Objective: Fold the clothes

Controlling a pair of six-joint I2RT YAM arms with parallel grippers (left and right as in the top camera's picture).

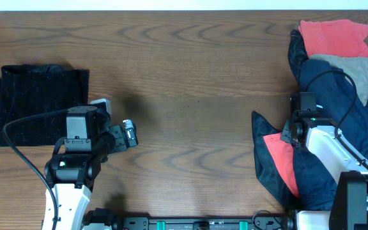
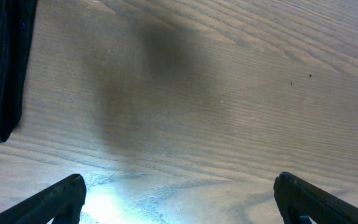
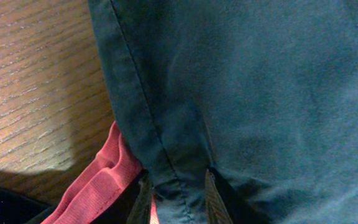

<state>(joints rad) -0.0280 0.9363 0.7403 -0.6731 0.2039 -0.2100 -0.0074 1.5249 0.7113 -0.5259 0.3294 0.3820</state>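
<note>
One black garment (image 1: 37,105) is seen lying folded into a neat rectangle at the left edge of the tabletop (image 1: 197,76), so one item is judged finished. The rest of the work is heaped at the right edge: a red garment (image 1: 334,38) and a beige garment (image 1: 356,70) are stacked at the far corner, and a blue garment (image 1: 312,172) is sprawled nearer the robot over another red piece (image 1: 280,160). None of these is folded yet, so the task is judged well short of halfway.

The left end effector (image 1: 128,133) is held released and empty just beside the black garment, with only bare wood shown between its fingers in the left wrist view. The right end effector (image 3: 178,196) is held part open at a hemmed edge of the blue garment (image 3: 260,93), with the red piece (image 3: 98,180) seen beneath that edge. The blue garment is therefore judged to be the item about to be gripped. It has not been spread flat, and the middle of the tabletop is where it would be laid out.
</note>
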